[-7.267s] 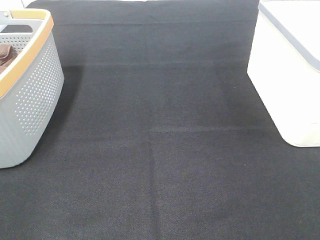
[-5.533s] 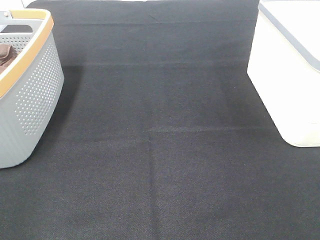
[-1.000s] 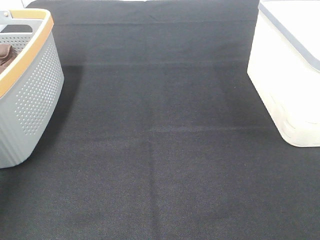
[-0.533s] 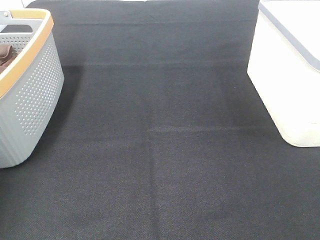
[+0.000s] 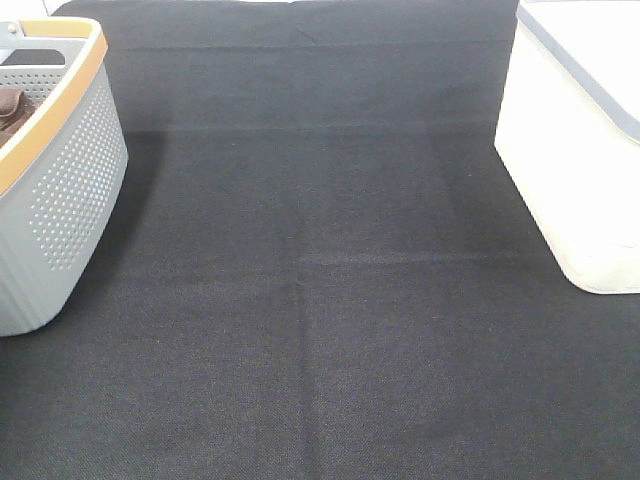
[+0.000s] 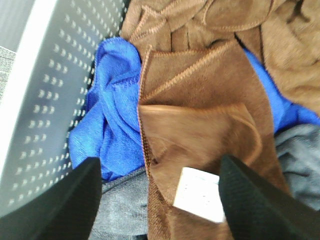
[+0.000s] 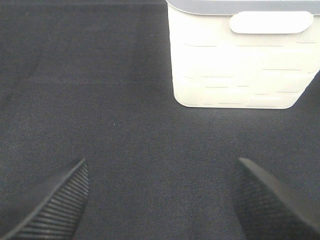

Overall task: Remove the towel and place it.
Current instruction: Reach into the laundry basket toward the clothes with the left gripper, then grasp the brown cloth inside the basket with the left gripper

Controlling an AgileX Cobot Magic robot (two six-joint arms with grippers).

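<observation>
Where black mat (image 5: 320, 300) lies, basket (image 5: 70, 190) w/ towel (image 6: 200, 145) sits L.

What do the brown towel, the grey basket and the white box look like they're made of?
The brown towel looks like soft microfibre: fuzzy matte nap, stitched edges, a white tag. The grey basket seems moulded plastic, its wall punched with small holes; its tan rim may be wood or plastic. The white box appears smooth, slightly glossy plastic.
</observation>
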